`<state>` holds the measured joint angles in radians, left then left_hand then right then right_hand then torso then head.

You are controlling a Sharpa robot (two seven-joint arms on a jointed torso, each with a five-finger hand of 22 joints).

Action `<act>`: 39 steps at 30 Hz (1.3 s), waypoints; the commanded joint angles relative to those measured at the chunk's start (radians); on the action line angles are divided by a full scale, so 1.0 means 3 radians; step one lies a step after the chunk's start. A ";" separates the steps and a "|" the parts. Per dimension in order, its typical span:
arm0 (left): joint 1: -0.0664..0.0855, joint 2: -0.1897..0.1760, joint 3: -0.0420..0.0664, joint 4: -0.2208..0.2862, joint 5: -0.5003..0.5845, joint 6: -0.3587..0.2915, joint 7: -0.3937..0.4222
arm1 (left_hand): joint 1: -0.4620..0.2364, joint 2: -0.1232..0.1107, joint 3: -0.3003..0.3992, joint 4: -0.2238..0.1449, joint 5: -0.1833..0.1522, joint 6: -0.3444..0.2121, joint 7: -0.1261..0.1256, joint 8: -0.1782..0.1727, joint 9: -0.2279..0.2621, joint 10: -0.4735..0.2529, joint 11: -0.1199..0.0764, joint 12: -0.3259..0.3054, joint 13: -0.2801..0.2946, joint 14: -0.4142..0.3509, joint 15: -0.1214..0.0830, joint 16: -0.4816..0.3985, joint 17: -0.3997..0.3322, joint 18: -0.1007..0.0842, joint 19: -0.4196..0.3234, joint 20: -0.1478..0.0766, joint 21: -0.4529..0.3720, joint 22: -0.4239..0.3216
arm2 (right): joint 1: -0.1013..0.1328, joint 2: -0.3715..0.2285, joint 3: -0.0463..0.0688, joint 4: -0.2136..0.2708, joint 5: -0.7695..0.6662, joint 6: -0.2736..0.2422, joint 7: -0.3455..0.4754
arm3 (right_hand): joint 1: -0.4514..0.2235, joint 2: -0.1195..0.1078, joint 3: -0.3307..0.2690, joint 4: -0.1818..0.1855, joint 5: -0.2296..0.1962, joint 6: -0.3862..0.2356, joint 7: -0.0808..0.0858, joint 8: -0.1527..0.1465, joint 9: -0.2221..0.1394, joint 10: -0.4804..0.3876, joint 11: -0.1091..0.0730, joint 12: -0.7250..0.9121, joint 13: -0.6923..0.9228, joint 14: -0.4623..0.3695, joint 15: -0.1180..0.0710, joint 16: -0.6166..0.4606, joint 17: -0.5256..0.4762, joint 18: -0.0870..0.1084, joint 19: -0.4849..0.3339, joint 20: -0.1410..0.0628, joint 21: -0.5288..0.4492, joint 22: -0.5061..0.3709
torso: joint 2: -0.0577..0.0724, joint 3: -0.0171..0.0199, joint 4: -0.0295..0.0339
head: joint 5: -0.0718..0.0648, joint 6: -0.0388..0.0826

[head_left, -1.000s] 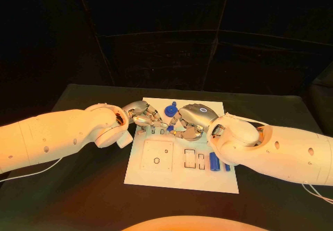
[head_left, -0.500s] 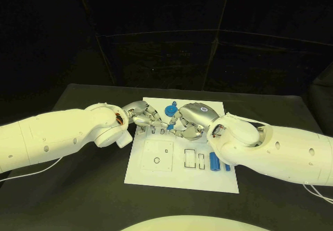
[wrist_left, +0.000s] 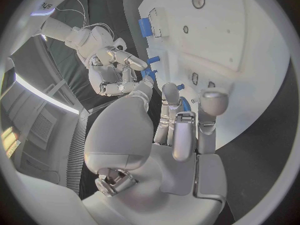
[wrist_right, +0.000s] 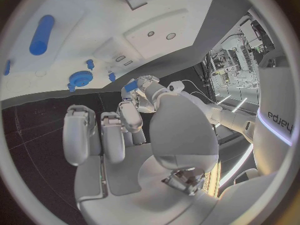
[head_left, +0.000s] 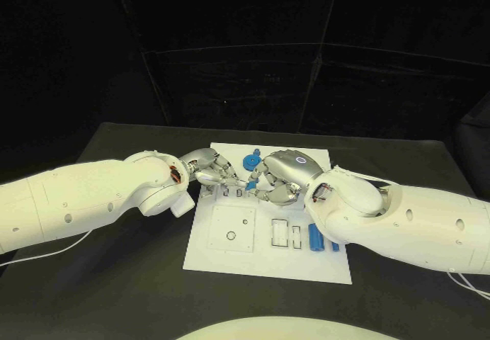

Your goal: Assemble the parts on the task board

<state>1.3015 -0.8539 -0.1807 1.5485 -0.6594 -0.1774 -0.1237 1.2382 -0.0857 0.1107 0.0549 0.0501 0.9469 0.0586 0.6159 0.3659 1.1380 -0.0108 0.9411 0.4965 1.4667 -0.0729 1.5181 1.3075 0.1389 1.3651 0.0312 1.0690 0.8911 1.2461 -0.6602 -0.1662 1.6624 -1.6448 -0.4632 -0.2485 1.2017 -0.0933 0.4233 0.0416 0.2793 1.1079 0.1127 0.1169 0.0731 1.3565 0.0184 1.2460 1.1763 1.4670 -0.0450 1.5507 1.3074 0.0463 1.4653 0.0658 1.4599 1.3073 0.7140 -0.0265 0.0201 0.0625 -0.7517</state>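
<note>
Hands meet over the far end of the board [head_left: 268,262]. I see my right hand [head_left: 277,178] pinching a small blue part [head_left: 250,187]. My left hand [head_left: 212,171] is close beside it; I cannot tell its grip. A blue rod [head_left: 316,238] lies on the board.

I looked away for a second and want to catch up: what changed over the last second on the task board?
Little visibly changed. Both hands stay together over the far part of the task board, left hand and right hand around a small blue part. The blue cylinder and blue gear stayed where they were.
</note>
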 commanded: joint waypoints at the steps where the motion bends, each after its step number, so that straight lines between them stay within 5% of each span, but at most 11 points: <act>1: 0.0001 0.0002 0.0001 0.0000 -0.0031 0.0036 -0.0033 | 0.0035 0.0001 0.0004 -0.0014 0.0000 -0.0015 -0.0012 0.0025 0.0005 -0.0002 -0.0025 0.0013 0.0005 0.0275 -0.0028 0.0017 0.0586 -0.0029 0.0012 -0.0014 0.0013 0.0005 | 0.0008 0.0000 0.0005 0.0027 -0.0027 -0.0121 0.0034 | 0.0031 -0.0002 0.0012 -0.0005 0.0011 0.0054 -0.0034 0.0014 0.0012 0.0031 0.0002 0.0020 0.0007 0.0328 -0.0019 0.0020 0.0802 0.0003 0.0068 -0.0032 0.0013 0.0113 | -0.0001 0.0001 -0.0002 | -0.0001 -0.0003; 39: 0.0001 0.0020 0.0001 -0.0018 -0.0031 0.0031 -0.0048 | 0.0042 0.0011 0.0007 -0.0016 0.0000 -0.0014 -0.0014 0.0031 0.0010 0.0001 -0.0027 0.0016 0.0006 0.0280 -0.0030 0.0027 0.0604 -0.0032 0.0015 -0.0016 0.0025 0.0022 | 0.0009 0.0049 0.0008 0.0054 -0.0038 -0.0116 0.0058 | 0.0046 -0.0001 0.0014 -0.0014 0.0008 0.0071 -0.0041 0.0023 0.0016 0.0050 -0.0005 0.0042 0.0037 0.0330 -0.0024 0.0025 0.0810 0.0000 0.0073 -0.0037 0.0019 0.0126 | 0.0001 0.0000 -0.0003 | 0.0009 -0.0027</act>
<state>1.3015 -0.8499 -0.1807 1.5418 -0.6635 -0.1742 -0.1315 1.2424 -0.0816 0.1107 0.0550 0.0501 0.9469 0.0587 0.6201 0.3676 1.1381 -0.0107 0.9411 0.4971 1.4667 -0.0728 1.5219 1.3074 0.1390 1.3646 0.0318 1.0736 0.8968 1.2463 -0.6473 -0.1652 1.6742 -1.6485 -0.4810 -0.2429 1.2054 -0.0976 0.4252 0.0397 0.2753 1.1106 0.1137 0.1200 0.0779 1.3632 0.0180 1.2545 1.1866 1.4671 -0.0447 1.5546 1.3073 0.0463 1.4685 0.0619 1.4598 1.3078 0.7144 -0.0269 0.0200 0.0651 -0.7595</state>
